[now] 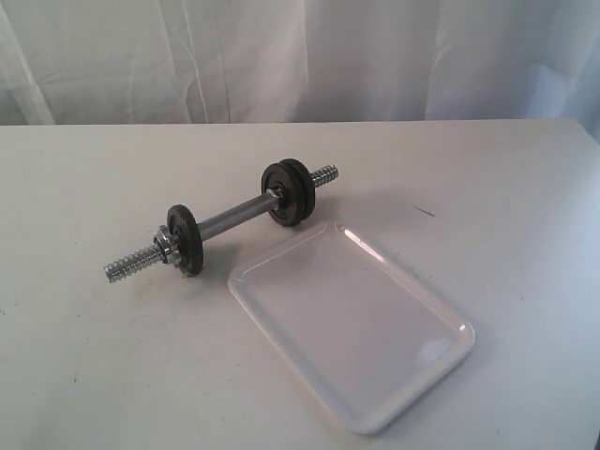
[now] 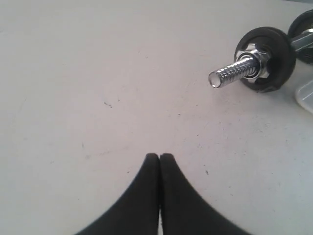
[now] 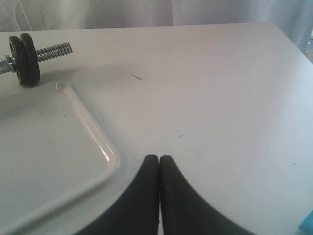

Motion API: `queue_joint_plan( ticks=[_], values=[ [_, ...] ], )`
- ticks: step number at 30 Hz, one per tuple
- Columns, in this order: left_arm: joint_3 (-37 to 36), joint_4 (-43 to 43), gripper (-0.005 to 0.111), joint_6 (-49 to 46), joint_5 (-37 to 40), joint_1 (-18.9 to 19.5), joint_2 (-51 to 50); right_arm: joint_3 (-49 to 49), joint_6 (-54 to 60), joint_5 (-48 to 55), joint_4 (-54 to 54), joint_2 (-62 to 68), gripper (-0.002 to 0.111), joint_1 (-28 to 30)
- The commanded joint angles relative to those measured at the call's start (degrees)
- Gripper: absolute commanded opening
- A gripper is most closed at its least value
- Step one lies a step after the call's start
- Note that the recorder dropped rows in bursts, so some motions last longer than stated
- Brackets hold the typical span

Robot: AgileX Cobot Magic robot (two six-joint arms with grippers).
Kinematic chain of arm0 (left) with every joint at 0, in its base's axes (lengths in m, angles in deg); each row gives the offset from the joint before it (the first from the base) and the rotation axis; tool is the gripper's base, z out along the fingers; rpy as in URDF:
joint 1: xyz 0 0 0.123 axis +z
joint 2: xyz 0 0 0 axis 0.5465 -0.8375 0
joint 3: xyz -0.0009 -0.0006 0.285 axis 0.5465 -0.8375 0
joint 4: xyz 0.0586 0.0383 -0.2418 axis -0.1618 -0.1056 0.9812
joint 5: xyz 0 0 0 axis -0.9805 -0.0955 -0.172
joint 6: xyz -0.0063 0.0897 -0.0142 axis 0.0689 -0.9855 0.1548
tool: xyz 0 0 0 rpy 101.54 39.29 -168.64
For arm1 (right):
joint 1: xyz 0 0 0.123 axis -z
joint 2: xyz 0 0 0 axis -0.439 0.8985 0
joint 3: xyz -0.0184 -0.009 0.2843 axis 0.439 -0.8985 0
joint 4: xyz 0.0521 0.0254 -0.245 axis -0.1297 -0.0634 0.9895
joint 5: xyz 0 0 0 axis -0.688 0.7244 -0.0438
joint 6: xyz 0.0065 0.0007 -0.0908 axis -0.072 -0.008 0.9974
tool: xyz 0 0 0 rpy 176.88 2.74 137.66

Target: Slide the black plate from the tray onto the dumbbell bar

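Note:
The dumbbell bar (image 1: 234, 220) lies on the table beside the white tray (image 1: 356, 328), which has nothing in it. One black disc (image 1: 186, 239) sits behind a chrome collar nut (image 1: 164, 246) at the bar's left end. Two discs stand together at the right end; the outer one, with no nut outside it, looks like the black plate (image 1: 302, 185). My left gripper (image 2: 160, 155) is shut on nothing, above bare table, short of the bar's threaded end (image 2: 232, 72). My right gripper (image 3: 159, 157) is shut and empty beside the tray (image 3: 44, 147). Neither gripper shows in the exterior view.
A white curtain (image 1: 281, 56) hangs behind the table. A small dark mark (image 1: 424, 211) lies on the tabletop right of the bar. Something blue (image 3: 308, 223) pokes in at the table's edge in the right wrist view.

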State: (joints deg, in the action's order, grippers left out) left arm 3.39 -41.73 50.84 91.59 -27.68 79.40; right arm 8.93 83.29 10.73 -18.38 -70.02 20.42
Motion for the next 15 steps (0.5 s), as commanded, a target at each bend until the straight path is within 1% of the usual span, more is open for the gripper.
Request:
queue_joint_plan(
  ticks=[1, 3, 8, 9, 12, 15],
  values=[
    [-1.52, -1.55, 0.000, 3.35, 2.91, 2.61, 2.59, -0.31, -0.30, -0.34, 0.29, -0.40, 0.000, -0.04],
    [-1.52, -2.85, 0.000, 5.94, 3.05, 2.74, 2.59, -0.31, -0.30, -0.34, 0.29, -0.40, 0.000, -0.04],
    [-1.52, -3.23, 0.000, 6.33, 2.22, 2.74, 2.59, -0.31, -0.30, -0.34, 0.29, -0.40, 0.000, -0.04],
    [-1.52, -3.23, 0.000, 6.33, 1.51, 2.74, 2.59, -0.31, -0.30, -0.34, 0.29, -0.40, 0.000, -0.04],
    [-1.52, -3.23, 0.000, 6.33, -3.85, 2.74, 2.59, -0.31, -0.30, -0.34, 0.29, -0.40, 0.000, -0.04],
    [-1.52, -3.23, 0.000, 6.33, -5.01, 2.74, 2.59, -0.31, -0.30, -0.23, 0.30, -0.40, 0.000, -0.04]
  ],
)
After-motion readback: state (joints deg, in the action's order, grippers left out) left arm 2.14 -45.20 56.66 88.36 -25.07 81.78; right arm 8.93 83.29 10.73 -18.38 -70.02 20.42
